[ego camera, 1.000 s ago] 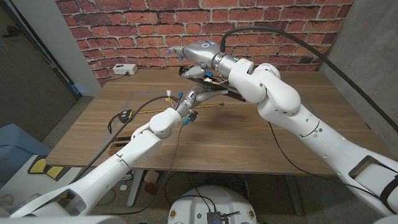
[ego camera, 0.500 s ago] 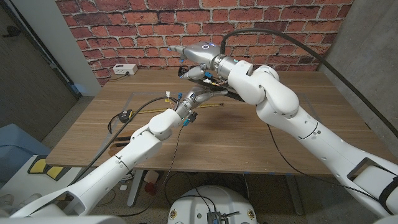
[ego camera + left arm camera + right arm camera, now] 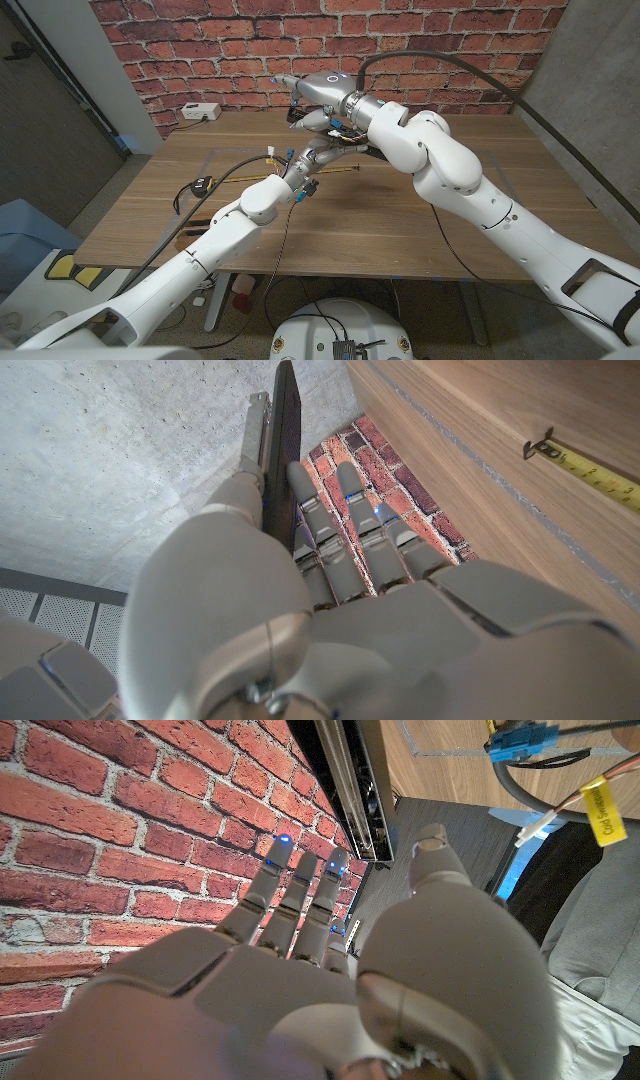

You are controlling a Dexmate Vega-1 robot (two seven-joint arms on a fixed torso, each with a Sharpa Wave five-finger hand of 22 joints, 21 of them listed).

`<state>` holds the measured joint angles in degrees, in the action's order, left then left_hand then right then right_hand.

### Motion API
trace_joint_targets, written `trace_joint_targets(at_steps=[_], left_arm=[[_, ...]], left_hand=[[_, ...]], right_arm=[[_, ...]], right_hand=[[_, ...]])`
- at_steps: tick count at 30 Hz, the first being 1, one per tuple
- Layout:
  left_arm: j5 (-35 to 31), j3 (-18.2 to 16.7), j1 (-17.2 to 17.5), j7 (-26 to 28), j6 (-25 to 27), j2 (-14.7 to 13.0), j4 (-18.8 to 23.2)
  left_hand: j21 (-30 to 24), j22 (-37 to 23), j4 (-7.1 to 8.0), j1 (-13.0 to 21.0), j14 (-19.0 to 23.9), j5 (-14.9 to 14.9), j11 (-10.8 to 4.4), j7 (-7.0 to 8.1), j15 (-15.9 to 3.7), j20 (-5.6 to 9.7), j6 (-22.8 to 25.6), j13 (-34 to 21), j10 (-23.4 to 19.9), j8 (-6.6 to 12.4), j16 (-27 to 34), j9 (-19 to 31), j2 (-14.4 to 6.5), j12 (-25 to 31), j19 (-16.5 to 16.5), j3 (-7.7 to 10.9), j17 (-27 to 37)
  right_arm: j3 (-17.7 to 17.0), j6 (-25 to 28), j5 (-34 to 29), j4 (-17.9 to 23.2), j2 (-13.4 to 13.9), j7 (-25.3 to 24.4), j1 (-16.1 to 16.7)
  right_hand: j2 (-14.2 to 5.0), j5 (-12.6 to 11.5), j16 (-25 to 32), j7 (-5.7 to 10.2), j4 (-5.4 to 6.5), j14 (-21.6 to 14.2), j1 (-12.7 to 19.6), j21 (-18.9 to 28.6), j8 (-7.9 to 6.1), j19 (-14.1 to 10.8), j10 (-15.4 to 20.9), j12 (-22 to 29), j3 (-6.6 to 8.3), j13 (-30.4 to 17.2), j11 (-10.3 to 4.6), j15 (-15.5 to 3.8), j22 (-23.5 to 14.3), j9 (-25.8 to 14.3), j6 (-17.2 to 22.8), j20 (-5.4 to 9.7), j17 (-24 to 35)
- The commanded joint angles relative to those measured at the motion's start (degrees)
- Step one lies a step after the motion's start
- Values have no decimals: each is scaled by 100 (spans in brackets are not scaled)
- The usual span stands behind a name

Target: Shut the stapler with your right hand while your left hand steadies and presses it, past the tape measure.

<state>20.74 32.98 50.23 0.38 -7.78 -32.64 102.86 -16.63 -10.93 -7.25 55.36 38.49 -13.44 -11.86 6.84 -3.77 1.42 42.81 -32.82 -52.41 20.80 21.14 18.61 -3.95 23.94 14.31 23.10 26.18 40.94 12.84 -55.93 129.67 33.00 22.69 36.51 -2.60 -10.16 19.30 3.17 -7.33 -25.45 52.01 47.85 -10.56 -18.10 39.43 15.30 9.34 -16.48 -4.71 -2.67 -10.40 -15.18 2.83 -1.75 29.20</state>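
Right arm [image 3: 470, 190] had shifted a touch toward the back wall over the last second, and we saw its right hand [image 3: 318, 100] riding about as high over the stapler [image 3: 352, 148] as before. Left arm [image 3: 230, 225] and left hand [image 3: 318, 155] hadn't moved in that time.

We read that as the closing press not landed yet: in the left wrist view the stapler's black arm [image 3: 284, 450] stood away from its metal rail, so it was still open. If anything, the right hand had come down slightly rather than backed off.

Hand states: left hand [image 3: 290, 610] had its thumb and fingers either side of the stapler arm, gripping or bracing it. We judged it as holding. Right hand [image 3: 330, 970] had fingers extended and close together, near the open stapler channel [image 3: 350, 790], with nothing in it; we couldn't tell whether the fingertips touched the stapler.

Stapler sat toward the back middle of the table [image 3: 400, 230], under the right hand, just beyond the tape measure's yellow blade [image 3: 335, 170].

Counts, big to small:
- one table
- two arms, two hands
- one stapler
- one white box [image 3: 201, 111] at the back left edge
- one tape measure, body [image 3: 201, 185] at the left, blade run out towards the stapler
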Motion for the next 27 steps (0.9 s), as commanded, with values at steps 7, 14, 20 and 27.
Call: trace_joint_targets(at_steps=[7, 14, 20, 27], left_arm=[[3, -4, 79, 32, 76, -58, 187], [-24, -23, 146, 90, 78, -90, 273], [-32, -33, 184, 118, 74, -101, 314], [1, -43, 221, 99, 7, -95, 294]], left_hand=[[34, 3, 122, 613, 66, -27, 3, -25, -982, -7, 550, -18, -51, 12, -44, 48, -617, -23, 15, 81, 40], [42, 5, 130, 613, 68, -24, 2, -41, -978, -5, 557, -23, -56, 1, -57, 38, -617, -29, 14, 76, 51], [47, 6, 130, 619, 72, -20, 3, -45, -977, -6, 568, -19, -58, -1, -66, 41, -616, -39, 19, 70, 64], [54, 7, 144, 613, 76, -18, 1, -45, -975, -5, 566, -25, -62, -11, -83, 40, -618, -45, 22, 66, 73]], right_arm=[[71, 60, -528, 55, -30, -180, 190], [63, 6, -498, 21, -56, -107, 203], [60, -33, -518, 32, -42, -36, 195], [87, 4, -553, 49, -81, 104, 211]], right_hand=[[-11, -14, 88, 27, 53, -107, -184, 32, -64, -155, 78, 43, -81, -2, 13, -708, -19, 52, 1, 11, -5], [-75, -37, 78, 69, 75, -23, -222, 21, -59, -141, -8, 35, -80, -51, -70, -659, -22, 93, -47, -19, 7], [-137, -92, 67, 76, 19, 43, -140, 3, -35, -110, -56, 62, -34, -121, -97, -654, -24, 134, -150, -101, 13], [-150, -143, 60, 59, -19, 98, -112, -21, -45, -70, 140, 236, -28, -238, -199, -640, -25, 181, -186, -136, 26]])
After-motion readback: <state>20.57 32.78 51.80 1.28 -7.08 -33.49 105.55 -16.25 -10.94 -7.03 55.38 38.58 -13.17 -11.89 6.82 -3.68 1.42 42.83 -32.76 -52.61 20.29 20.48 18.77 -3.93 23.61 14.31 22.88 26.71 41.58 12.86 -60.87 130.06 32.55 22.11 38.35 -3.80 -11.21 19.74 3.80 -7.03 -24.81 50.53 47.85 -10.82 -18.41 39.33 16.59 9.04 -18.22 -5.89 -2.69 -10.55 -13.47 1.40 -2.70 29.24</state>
